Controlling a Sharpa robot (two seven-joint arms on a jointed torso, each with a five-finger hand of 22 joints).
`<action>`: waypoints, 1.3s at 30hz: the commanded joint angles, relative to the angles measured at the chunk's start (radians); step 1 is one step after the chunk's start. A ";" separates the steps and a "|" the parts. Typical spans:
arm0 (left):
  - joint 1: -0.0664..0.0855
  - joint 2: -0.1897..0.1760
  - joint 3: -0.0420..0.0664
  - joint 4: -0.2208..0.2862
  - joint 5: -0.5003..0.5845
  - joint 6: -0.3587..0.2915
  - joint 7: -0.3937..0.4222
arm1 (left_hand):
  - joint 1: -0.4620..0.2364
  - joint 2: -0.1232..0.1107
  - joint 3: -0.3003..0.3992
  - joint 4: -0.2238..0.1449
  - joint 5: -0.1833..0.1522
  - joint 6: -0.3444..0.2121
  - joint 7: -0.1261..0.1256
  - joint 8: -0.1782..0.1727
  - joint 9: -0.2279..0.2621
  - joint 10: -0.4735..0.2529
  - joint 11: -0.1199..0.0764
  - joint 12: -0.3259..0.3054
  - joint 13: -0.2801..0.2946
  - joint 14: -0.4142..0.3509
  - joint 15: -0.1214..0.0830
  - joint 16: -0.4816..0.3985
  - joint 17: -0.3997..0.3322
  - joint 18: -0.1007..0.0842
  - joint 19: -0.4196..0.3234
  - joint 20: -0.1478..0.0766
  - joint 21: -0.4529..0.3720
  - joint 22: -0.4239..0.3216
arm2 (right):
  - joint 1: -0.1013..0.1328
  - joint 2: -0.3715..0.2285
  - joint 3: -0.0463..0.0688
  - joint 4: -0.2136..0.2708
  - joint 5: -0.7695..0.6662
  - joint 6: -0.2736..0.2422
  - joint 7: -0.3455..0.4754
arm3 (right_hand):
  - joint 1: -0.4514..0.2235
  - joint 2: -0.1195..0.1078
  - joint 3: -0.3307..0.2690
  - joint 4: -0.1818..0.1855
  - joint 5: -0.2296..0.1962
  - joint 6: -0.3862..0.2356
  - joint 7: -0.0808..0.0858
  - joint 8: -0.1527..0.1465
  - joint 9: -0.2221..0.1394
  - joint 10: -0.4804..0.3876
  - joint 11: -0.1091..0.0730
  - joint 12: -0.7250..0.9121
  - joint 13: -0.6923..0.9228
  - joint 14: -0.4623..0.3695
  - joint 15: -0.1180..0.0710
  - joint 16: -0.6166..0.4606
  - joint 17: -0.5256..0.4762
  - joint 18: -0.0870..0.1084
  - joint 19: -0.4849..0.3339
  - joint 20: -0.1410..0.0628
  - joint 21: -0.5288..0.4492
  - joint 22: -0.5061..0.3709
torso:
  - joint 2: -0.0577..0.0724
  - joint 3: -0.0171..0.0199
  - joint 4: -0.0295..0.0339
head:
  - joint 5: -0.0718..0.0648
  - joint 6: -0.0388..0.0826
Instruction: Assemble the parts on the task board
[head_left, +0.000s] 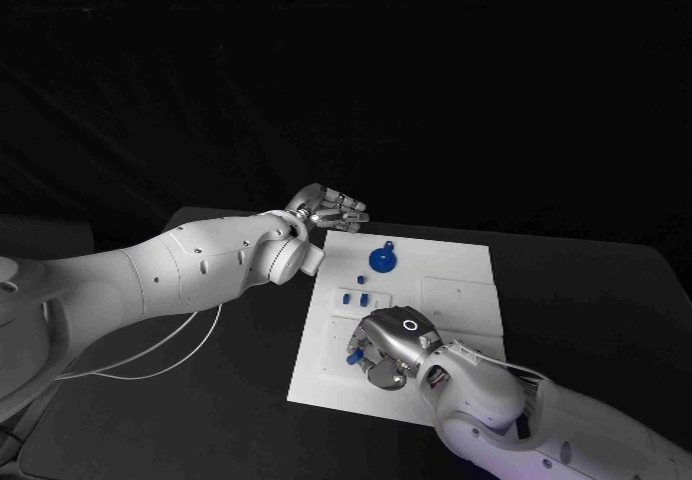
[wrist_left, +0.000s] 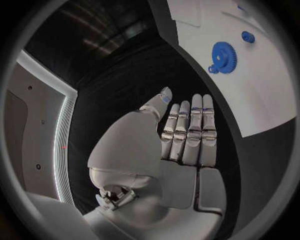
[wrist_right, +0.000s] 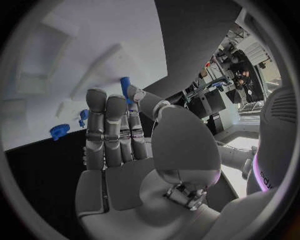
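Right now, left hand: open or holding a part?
Open. In the left wrist view the left hand has straight fingers, nothing in the palm, hovering off the task board edge near the big blue gear.

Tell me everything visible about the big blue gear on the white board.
The big blue gear is a round toothed wheel, plastic by its look, lying flat near the far end of the white board. The left wrist view shows its toothed rim, a hub in the middle and a smaller blue round piece right at its edge. Neither hand touches it; the left hand is just off the board's far corner.
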 joint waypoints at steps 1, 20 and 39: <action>0.001 0.003 0.001 0.000 -0.006 0.013 0.004 | 0.000 0.005 0.003 0.002 0.003 0.000 0.002 -0.003 0.000 -0.007 0.001 0.003 0.000 -0.002 0.003 -0.004 0.000 -0.010 -0.001 -0.002 0.006 -0.001 | -0.001 0.002 -0.001 0.000 -0.003 0.046 0.003 | -0.002 0.007 0.001 -0.001 0.003 0.008 0.001 0.005 0.001 0.039 -0.022 0.003 0.004 0.001 -0.008 -0.003 0.001 0.018 0.038 -0.009 -0.004 0.002 | 0.000 0.0002 0.0008 | 0.000 0.000; 0.001 0.007 0.001 -0.002 -0.008 0.016 0.002 | 0.000 0.006 0.002 0.003 0.003 0.000 0.002 -0.003 0.000 -0.009 0.001 0.003 0.000 -0.003 0.004 -0.004 -0.001 -0.009 -0.001 -0.001 0.006 -0.004 | 0.008 0.048 -0.001 -0.012 -0.032 0.060 -0.023 | -0.003 0.010 0.000 -0.003 0.003 0.006 0.001 0.005 0.000 0.037 -0.021 0.003 0.004 -0.001 -0.008 -0.006 0.002 0.017 0.037 -0.009 -0.011 0.005 | 0.000 -0.0007 0.0013 | -0.004 0.001; 0.001 0.006 0.001 -0.001 -0.009 0.017 -0.001 | 0.000 0.006 0.002 0.003 0.003 0.000 0.002 -0.003 0.000 -0.009 0.001 0.003 0.000 -0.003 0.004 -0.004 -0.001 -0.009 -0.001 -0.001 0.006 -0.004 | 0.018 0.058 -0.003 -0.037 -0.020 0.144 -0.035 | -0.012 -0.003 -0.054 -0.004 0.017 -0.044 0.017 0.004 -0.004 -0.020 -0.004 0.002 0.003 -0.014 0.005 -0.004 -0.011 0.029 0.031 0.007 -0.076 0.001 | 0.000 0.0021 -0.0009 | -0.004 -0.003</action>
